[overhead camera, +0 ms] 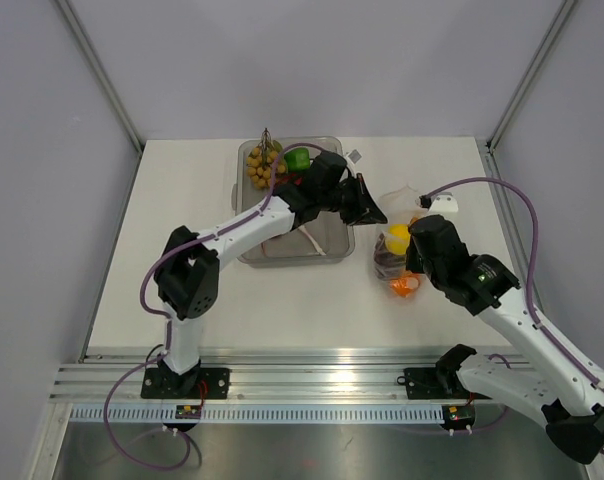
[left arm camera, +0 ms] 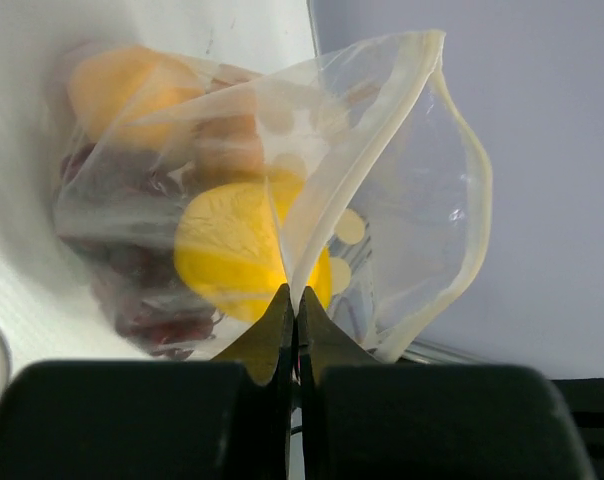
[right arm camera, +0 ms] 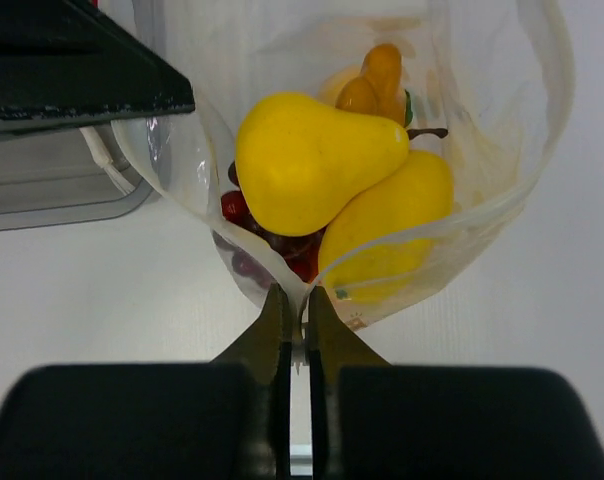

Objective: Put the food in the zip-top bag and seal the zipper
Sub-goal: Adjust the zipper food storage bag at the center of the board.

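Note:
The zip-top bag (overhead camera: 390, 258) lies right of the tray with its mouth held apart. My left gripper (left arm camera: 294, 296) is shut on one edge of the mouth, my right gripper (right arm camera: 295, 296) on the opposite edge. The pale zipper (left arm camera: 474, 205) curves round the open mouth. Food sits inside the bag: a yellow pear-shaped fruit (right arm camera: 312, 160), a second yellow fruit (right arm camera: 394, 222), orange pieces (right arm camera: 378, 78) and dark red grapes (right arm camera: 272, 240). From above, my left gripper (overhead camera: 370, 208) is at the bag's far left and my right gripper (overhead camera: 414, 243) is over its right side.
A rigid clear tray (overhead camera: 322, 245) stands left of the bag and holds a yellow-brown cluster (overhead camera: 260, 166) and a green pepper (overhead camera: 297, 158). A small white camera mount sits on my right arm. Grey walls close in the table on three sides.

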{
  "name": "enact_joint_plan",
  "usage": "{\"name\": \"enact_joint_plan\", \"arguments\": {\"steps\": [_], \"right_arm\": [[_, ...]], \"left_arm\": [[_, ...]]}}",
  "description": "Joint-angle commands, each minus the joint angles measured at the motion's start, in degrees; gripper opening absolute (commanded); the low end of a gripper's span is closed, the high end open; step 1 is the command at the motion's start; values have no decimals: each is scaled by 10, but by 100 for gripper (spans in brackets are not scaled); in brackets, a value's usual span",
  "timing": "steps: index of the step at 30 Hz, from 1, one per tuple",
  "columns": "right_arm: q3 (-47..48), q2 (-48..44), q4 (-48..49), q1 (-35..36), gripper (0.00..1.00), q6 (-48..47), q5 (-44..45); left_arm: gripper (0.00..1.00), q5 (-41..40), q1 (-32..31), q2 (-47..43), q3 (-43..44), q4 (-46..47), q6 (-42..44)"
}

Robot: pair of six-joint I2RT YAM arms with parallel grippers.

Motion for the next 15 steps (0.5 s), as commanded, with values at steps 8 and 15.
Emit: {"name": "enact_joint_plan", "arguments": {"steps": [8, 15], "right_arm": [[27, 25, 164, -5, 0, -214, -27], [85, 37, 98, -11, 0, -245, -87]], "left_arm": [[43, 39, 6, -130, -96, 8, 89], [65, 21, 13, -190, -9, -133, 370]]}}
